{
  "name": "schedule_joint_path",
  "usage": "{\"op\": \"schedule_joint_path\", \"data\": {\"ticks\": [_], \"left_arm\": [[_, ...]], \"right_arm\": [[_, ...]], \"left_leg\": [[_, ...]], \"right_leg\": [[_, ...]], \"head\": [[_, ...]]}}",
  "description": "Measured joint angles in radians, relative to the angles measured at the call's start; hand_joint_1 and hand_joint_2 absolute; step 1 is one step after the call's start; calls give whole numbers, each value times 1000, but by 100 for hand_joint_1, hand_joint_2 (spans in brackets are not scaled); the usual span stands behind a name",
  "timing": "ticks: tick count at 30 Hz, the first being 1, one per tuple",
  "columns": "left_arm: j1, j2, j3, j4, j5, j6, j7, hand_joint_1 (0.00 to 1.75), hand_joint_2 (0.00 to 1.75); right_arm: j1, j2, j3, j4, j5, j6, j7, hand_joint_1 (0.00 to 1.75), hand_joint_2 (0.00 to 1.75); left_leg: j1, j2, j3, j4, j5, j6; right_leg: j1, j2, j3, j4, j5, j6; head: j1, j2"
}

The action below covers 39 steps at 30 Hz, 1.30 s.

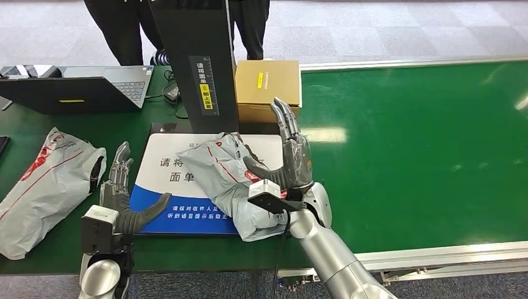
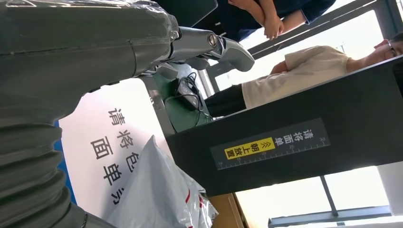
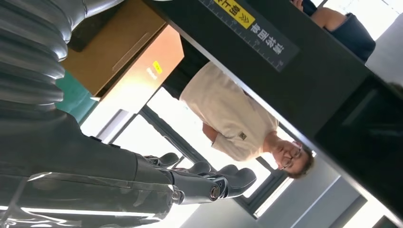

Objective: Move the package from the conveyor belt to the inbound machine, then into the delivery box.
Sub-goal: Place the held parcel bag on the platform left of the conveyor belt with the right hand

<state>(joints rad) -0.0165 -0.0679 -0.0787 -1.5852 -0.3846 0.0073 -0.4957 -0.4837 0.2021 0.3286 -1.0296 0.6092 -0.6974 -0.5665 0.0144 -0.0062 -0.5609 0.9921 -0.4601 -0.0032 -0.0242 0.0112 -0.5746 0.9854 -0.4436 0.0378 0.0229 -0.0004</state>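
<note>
A grey plastic package [image 1: 218,177] with red markings lies on the white and blue plate [image 1: 163,167] of the inbound machine, in front of its black post [image 1: 199,62]. My right hand [image 1: 289,159] stands at the package's right side, fingers straight and apart, thumb lying against the bag. My left hand [image 1: 118,190] is just left of the plate, fingers spread, holding nothing. In the left wrist view, the package [image 2: 157,194] lies on the plate [image 2: 104,137] beyond my left hand [image 2: 95,52]. My right hand [image 3: 95,161] looks empty in the right wrist view.
A brown cardboard box [image 1: 268,87] stands right of the post. The green conveyor belt [image 1: 423,143] stretches to the right. A second grey package [image 1: 43,187] lies at the left, with a laptop [image 1: 81,87] behind it. People [image 1: 131,25] stand beyond the table.
</note>
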Motion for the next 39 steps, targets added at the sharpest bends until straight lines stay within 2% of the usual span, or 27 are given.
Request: {"op": "schedule_joint_path", "data": {"ticks": [5, 8, 10, 14, 18, 28, 33, 39], "left_arm": [[0, 2, -3, 3, 1, 5, -2, 0, 175], [0, 6, -3, 4, 2, 8, -2, 0, 175], [3, 8, -3, 4, 3, 13, -2, 0, 175], [17, 14, -1, 3, 4, 21, -2, 0, 175], [31, 15, 6, -5, -5, 10, 5, 0, 175], [36, 15, 16, -34, -34, -14, 20, 0, 175], [39, 14, 16, -45, -41, -16, 23, 0, 175], [36, 5, 16, -48, -52, -23, 25, 0, 175]], "right_arm": [[13, -2, -2, -26, -13, -1, 22, 0, 175], [27, -10, -1, -55, -16, 7, 70, 0, 175], [38, -19, 0, -73, -6, 41, 136, 0, 175], [66, -49, 10, -83, 78, 186, 325, 0, 175], [108, -74, 12, -93, 149, 236, 399, 0, 175], [192, -105, 5, -161, 184, 364, 472, 0, 175], [185, -107, -11, -150, 178, 371, 473, 0, 175], [138, -104, -44, -96, 160, 348, 428, 0, 175]], "left_leg": [[0, 0, 0, 0, 0, 0], [0, 0, 0, 0, 0, 0], [0, 0, 0, 0, 0, 0], [0, 0, 0, 0, 0, 0], [0, 0, 0, 0, 0, 0], [0, 0, 0, 0, 0, 0], [0, 0, 0, 0, 0, 0], [0, 0, 0, 0, 0, 0]], "right_leg": [[0, 0, 0, 0, 0, 0], [0, 0, 0, 0, 0, 0], [0, 0, 0, 0, 0, 0], [0, 0, 0, 0, 0, 0], [0, 0, 0, 0, 0, 0], [0, 0, 0, 0, 0, -1], [0, 0, 0, 0, 0, -1], [0, 0, 0, 0, 0, -1]], "head": [[0, 0], [0, 0], [0, 0], [0, 0], [0, 0], [0, 0], [0, 0], [0, 0]]}}
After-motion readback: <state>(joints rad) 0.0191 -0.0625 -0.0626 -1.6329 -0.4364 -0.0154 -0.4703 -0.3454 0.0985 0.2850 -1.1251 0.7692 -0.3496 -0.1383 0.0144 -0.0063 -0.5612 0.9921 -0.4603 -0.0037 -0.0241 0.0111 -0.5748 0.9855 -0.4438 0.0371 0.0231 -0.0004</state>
